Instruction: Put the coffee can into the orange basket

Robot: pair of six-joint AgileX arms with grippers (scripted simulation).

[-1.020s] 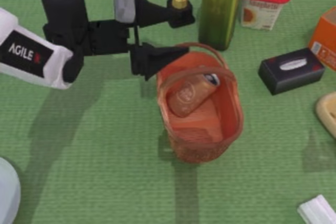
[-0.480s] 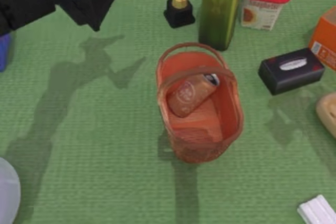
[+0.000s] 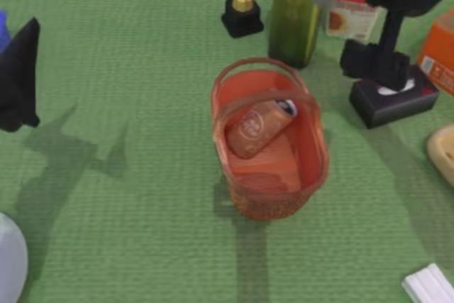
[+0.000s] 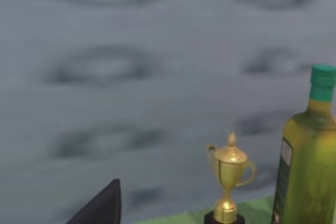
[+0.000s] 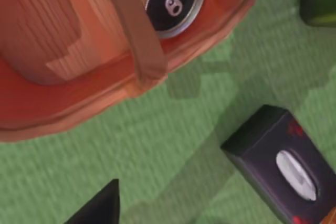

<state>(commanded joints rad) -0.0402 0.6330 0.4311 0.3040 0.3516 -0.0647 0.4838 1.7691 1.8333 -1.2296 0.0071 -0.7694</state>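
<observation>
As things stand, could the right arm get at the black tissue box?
Probably yes: the right gripper hovers just above the black tissue box, nothing between them. The green bottle and orange basket stand clear.

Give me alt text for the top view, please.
The coffee can lies on its side inside the orange basket at mid-table. The left gripper sits at the left edge; the right gripper hangs over the black tissue box.
</observation>
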